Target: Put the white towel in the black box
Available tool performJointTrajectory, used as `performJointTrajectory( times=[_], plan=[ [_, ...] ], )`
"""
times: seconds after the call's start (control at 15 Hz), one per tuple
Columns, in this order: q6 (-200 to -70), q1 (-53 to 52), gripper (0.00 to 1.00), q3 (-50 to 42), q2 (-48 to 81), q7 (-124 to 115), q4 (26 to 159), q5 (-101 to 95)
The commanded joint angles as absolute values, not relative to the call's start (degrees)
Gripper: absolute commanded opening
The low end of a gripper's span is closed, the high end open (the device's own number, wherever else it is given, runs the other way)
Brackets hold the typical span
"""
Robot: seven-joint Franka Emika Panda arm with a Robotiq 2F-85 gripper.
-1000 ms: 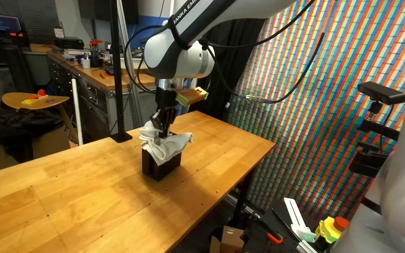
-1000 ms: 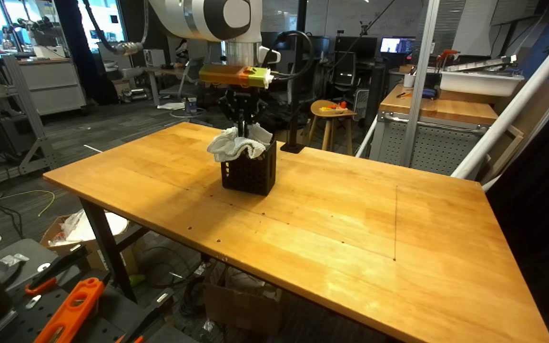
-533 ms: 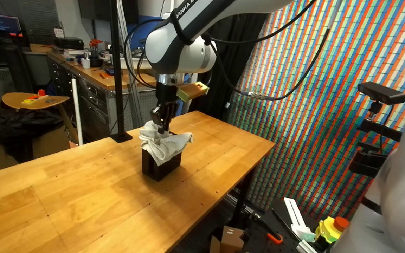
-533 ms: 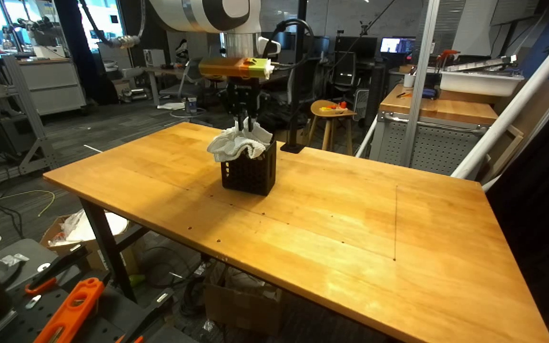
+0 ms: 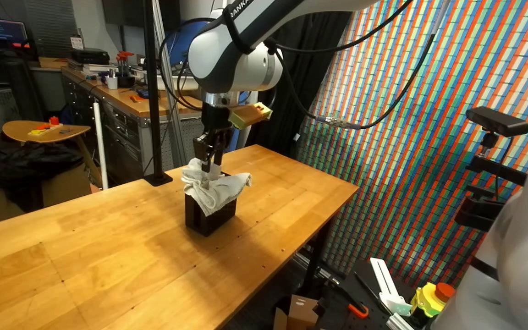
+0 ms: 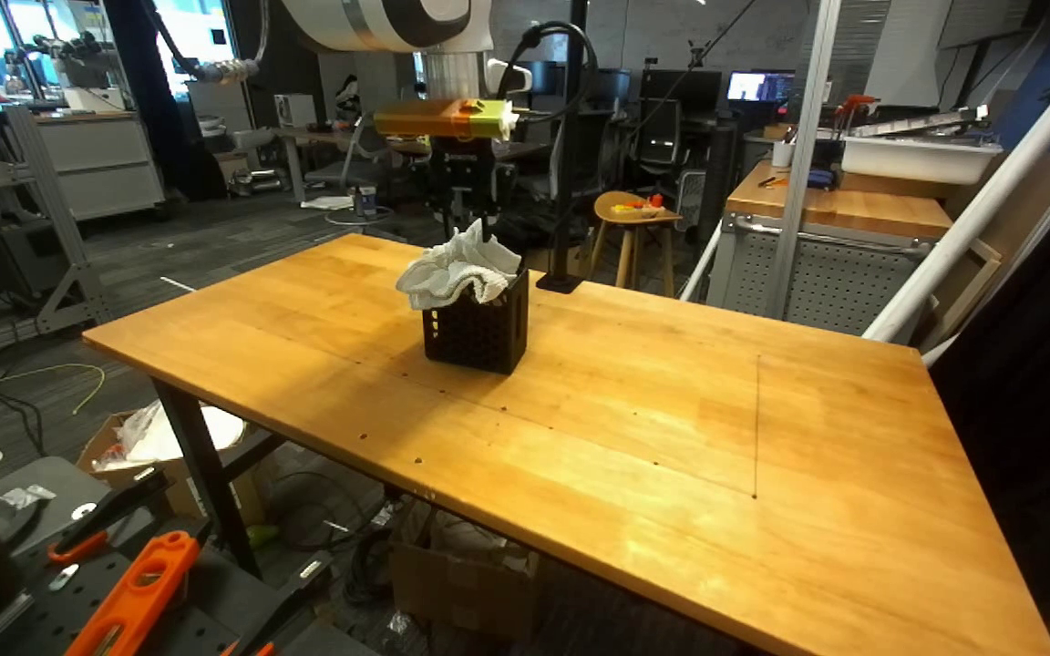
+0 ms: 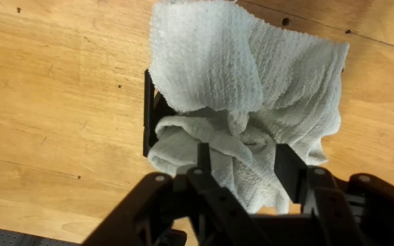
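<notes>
The white towel point(image 5: 218, 190) lies crumpled over the top of the black box point(image 5: 206, 223) in both exterior views, with folds hanging over the rim. In an exterior view, a peak of the towel point(image 6: 466, 266) stands up above the black box point(image 6: 478, 339). My gripper point(image 5: 212, 164) is just above the towel, partly behind its peak in an exterior view point(image 6: 468, 217). In the wrist view, the fingers of my gripper point(image 7: 241, 153) are apart, with the towel point(image 7: 207, 58) below them. Only the left rim of the box point(image 7: 147, 112) shows there; its inside is mostly hidden.
The box stands on a wooden table point(image 5: 108, 247). A black post point(image 5: 157, 178) rises from the table's far edge near the box. A camera on a mount point(image 5: 497, 121) stands beside the robot base. A workbench point(image 6: 853, 205) stands behind the table.
My gripper's fingers have gone from shut on the towel to apart, and the gripper has risen a little. The towel stays on the box, its peak now standing free. The box has not moved.
</notes>
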State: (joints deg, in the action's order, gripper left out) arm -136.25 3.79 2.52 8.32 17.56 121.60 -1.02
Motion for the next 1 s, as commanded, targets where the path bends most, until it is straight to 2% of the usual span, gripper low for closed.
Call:
performJointTrajectory(
  times=[0.0,0.13,0.27,0.93],
  plan=[
    [-136.2,2.4,0.23,2.0,6.3,16.0,123.0,-1.5],
    [-136.2,2.1,0.06,2.0,6.2,15.9,123.3,-1.4],
    [-136.2,2.0,0.01,2.0,6.2,15.8,123.5,-1.5],
    [-137.4,2.5,0.03,1.6,8.7,17.2,123.6,-0.7]
  ],
)
